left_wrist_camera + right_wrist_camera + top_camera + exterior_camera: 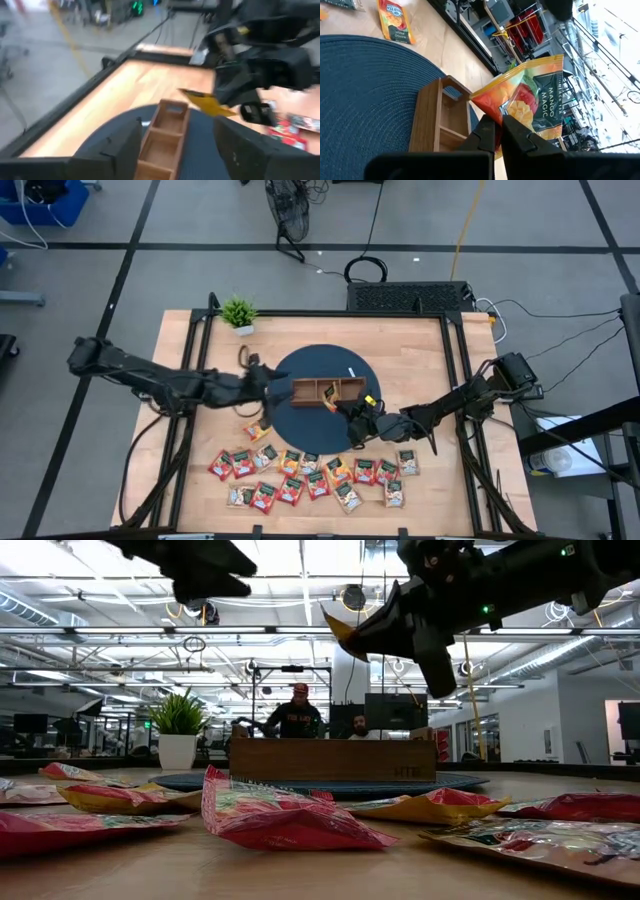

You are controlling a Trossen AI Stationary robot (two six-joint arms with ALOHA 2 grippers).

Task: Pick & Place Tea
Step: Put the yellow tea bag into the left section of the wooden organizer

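A brown wooden tray (pixel 325 390) with three compartments stands on a round dark blue mat (pixel 300 420). My right gripper (pixel 352 408) hovers at the tray's near right end, shut on an orange tea sachet (pixel 532 102) printed "Mango Magic". My left gripper (pixel 177 150) hangs open just off the tray's left end and above the table, with nothing between its fingers. Several red, orange and green-and-white tea sachets (pixel 310 475) lie flat in rows near the table's front edge, and one more (pixel 257 430) lies by the mat's near left rim. My right gripper pinches the sachet by one edge (pixel 504 116) between its two fingers. The fingers come about level from the table's right, slanting toward the tray. The sachet stands out past the fingertips, lifted clear above the tray's middle compartment, with a corner (pixel 340 632) sticking out.
A small potted plant (pixel 238 313) stands at the table's far left corner. A small white item (pixel 351 371) lies on the mat behind the tray. In the low view two people (pixel 298 715) sit in the room beyond the table.
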